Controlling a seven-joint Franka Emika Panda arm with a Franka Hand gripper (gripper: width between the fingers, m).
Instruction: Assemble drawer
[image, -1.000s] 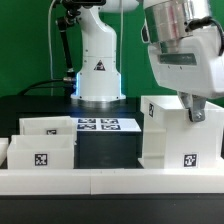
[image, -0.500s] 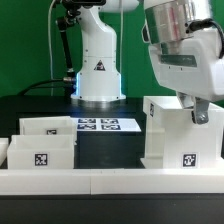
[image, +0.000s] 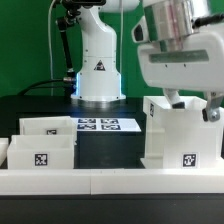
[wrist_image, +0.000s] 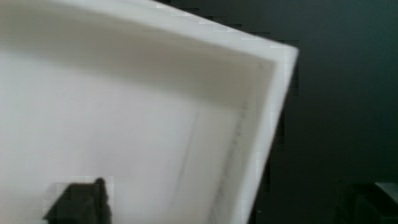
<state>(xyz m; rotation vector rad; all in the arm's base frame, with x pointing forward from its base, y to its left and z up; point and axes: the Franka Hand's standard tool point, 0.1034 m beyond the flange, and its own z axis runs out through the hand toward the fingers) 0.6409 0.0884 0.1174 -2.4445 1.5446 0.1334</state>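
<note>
**Robot gripper poised at the top of the drawer's white housing**

The housing (image: 180, 135) of the drawer is a tall, boxy white plastic shell with a square black-and-white tag low on its front. It stands upright on the exterior view's right of the black table (image: 110, 150).

It looks thin-walled, stiff and light, with a smooth surface that could slip under a weak pinch. The whole box seems too wide for the jaws. The sensible hold is across the thickness of one wall at its top rim, squeezed firmly and kept level so the shell does not swing or tip.

The two small open-top trays sit on the exterior view's left, well apart from the housing. The rear tray (image: 45, 127) is just behind the front tray (image: 38, 158), and neither is inserted.

The gripper (image: 210, 112) hangs at the housing's top rim. The wrist view shows a white wall with a raised edge, probably the housing (wrist_image: 125, 110), very close, with one dark fingertip (wrist_image: 75, 203) over it. The jaws are mostly open and still opening.

Behind lie the marker board (image: 108, 125) and the arm's base (image: 98, 75). A low white border wall (image: 110, 182) runs along the front.
</note>
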